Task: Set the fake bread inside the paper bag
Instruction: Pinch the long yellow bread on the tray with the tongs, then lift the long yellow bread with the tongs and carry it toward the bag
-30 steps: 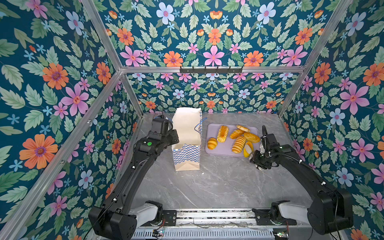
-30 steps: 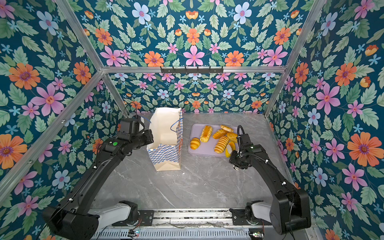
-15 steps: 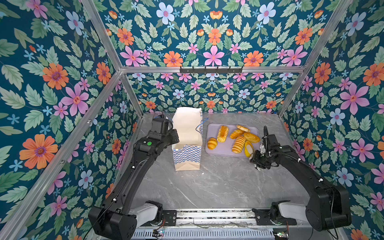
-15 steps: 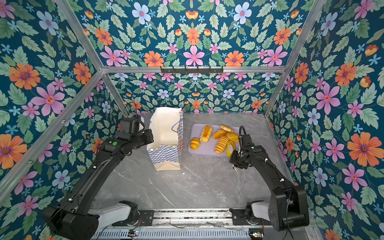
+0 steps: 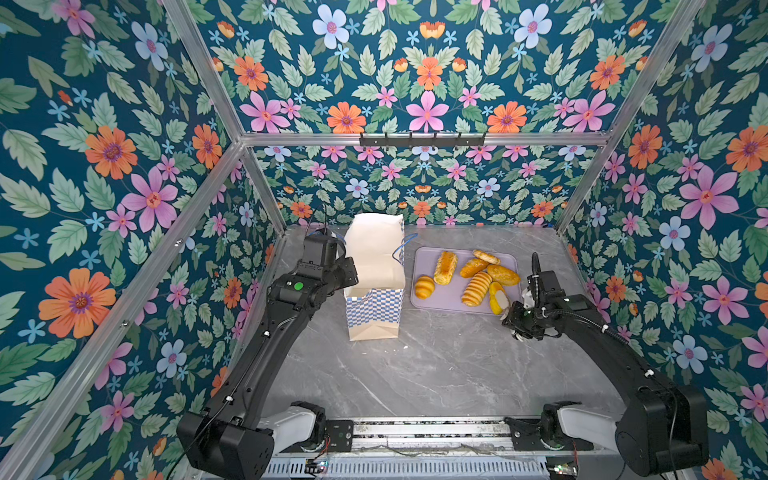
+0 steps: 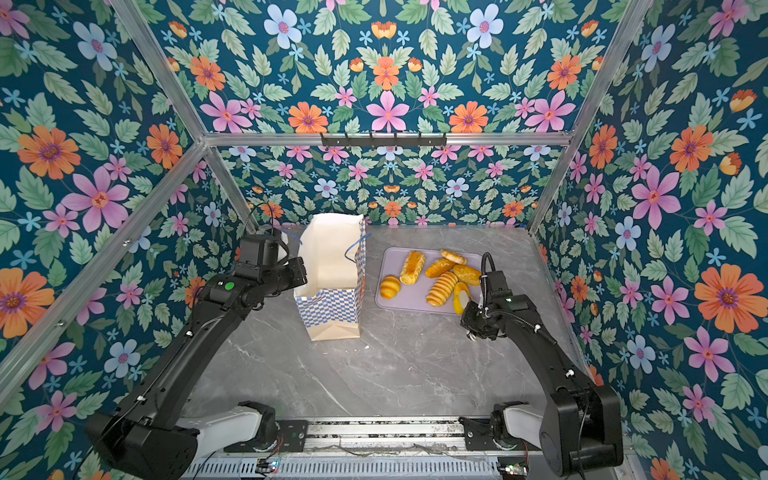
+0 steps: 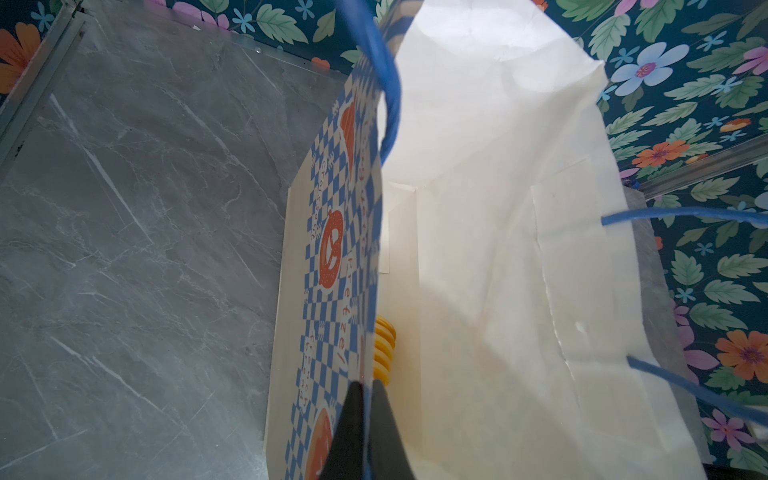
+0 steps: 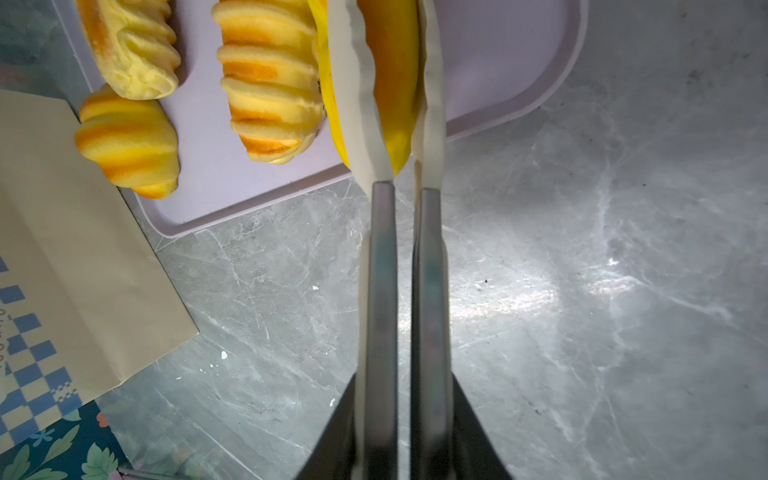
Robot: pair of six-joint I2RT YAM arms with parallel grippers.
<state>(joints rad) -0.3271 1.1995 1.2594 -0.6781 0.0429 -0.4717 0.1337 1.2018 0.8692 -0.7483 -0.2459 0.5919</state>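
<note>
Left claw (image 7: 365,419) clenched on paper bag (image 5: 376,266) rim, holds the mouth open. Right claw (image 8: 392,50) holds tongs around yellow bun (image 8: 395,108) at lilac tray's (image 8: 498,62) near-right corner, for transfer.

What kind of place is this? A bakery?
Probably a robot test booth, not a bakery: flowered walls box in a marble table, two robot arms stand on a rail, and fake bread lies on a tray.

- Lilac tray (image 5: 446,297): flat, rounded corners, lying toward the tabletop's far right corner.
- Tabletop (image 5: 436,365): grey marble pattern.
- Wall panels (image 5: 415,83): floral print, three sides.
- Black hook rail (image 5: 422,140): on the rear aluminium crossbar.
</note>
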